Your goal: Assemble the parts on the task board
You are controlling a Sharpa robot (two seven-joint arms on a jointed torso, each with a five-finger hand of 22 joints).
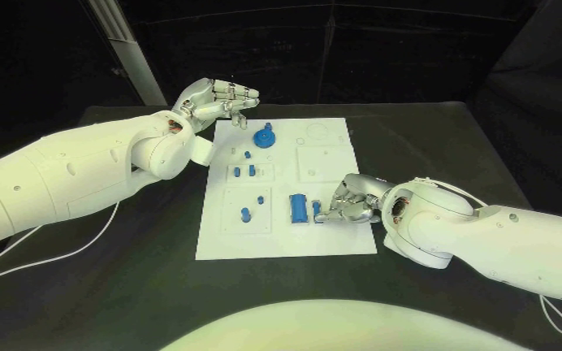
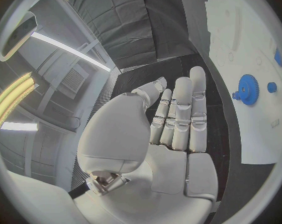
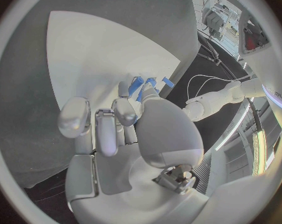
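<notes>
The white task board (image 1: 334,233) lies in the middle of the black table. A blue gear (image 1: 265,136) stands near its far edge and shows in the left wrist view too, as the gear (image 2: 246,89). My left hand (image 1: 217,104) hangs above the board's far left corner, its fingers (image 2: 181,114) held together and its palm empty. My right hand (image 1: 352,199) hovers well above the board's front right part. Its thumb and a finger close on a small blue part (image 1: 316,207) (image 3: 136,84), seen beside a larger blue block (image 1: 300,208).
Several small blue pegs stand on the board's left half, among them a pair (image 1: 244,172) and one (image 1: 245,214) near the front. White cables trail off the table at the left (image 1: 71,241). Black cloth surrounds the board.
</notes>
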